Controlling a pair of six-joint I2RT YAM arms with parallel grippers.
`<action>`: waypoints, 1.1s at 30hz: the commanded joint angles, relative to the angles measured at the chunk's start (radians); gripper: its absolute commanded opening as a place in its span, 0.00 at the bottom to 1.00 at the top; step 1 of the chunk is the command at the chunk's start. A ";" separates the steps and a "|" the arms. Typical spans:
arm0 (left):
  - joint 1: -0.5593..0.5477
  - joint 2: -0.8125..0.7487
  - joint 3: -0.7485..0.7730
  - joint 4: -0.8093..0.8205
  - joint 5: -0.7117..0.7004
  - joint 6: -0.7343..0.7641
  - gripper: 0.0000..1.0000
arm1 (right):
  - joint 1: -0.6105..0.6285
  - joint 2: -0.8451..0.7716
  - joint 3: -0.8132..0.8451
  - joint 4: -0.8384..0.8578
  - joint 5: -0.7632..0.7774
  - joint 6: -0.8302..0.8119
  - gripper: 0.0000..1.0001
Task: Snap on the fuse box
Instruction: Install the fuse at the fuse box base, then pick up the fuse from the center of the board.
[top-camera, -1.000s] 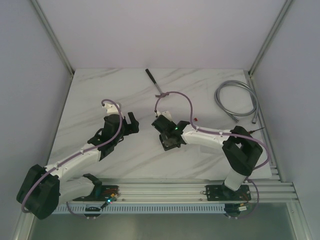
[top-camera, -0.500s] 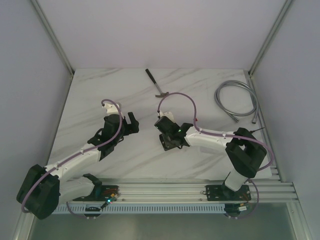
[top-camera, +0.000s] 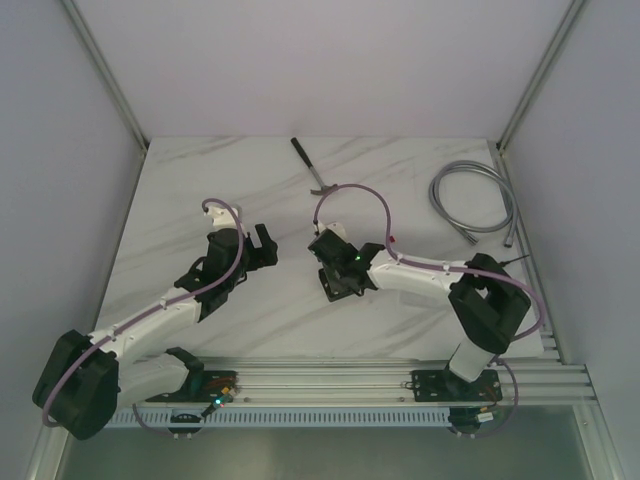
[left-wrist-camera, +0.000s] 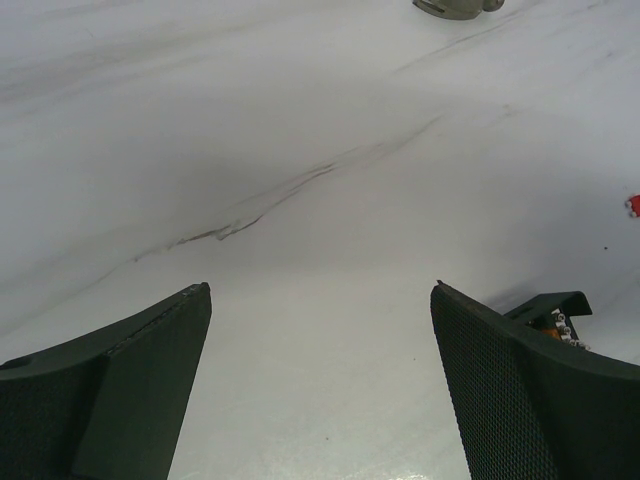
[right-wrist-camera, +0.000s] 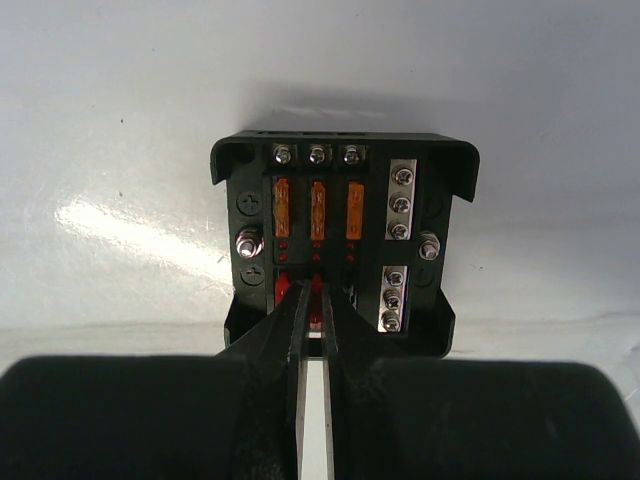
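No legible text, label or number anywhere.

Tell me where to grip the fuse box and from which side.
Best gripped, probably, across two opposite outer side walls, from above: the fuse box lies flat on the table, open face up, so those straight parallel walls are reachable and clear of the fuses.

fuse box (right-wrist-camera: 343, 205) under right end effector (right-wrist-camera: 312, 300); hose (top-camera: 475, 195) far right

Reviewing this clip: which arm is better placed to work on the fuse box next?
Right. The right claw is directly above the fuse box, tips nearly together at the lower fuse row. The left claw is wide open over the table, with the box only at its view's edge.
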 joint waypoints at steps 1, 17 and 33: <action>0.006 -0.005 0.000 -0.010 -0.006 -0.008 1.00 | -0.016 0.162 -0.192 -0.143 -0.090 0.031 0.00; 0.006 -0.034 -0.009 -0.012 -0.013 -0.013 1.00 | -0.013 -0.042 0.101 -0.103 0.037 -0.032 0.23; 0.006 -0.033 -0.010 -0.013 -0.010 -0.011 1.00 | -0.290 -0.089 0.070 -0.067 0.065 -0.047 0.48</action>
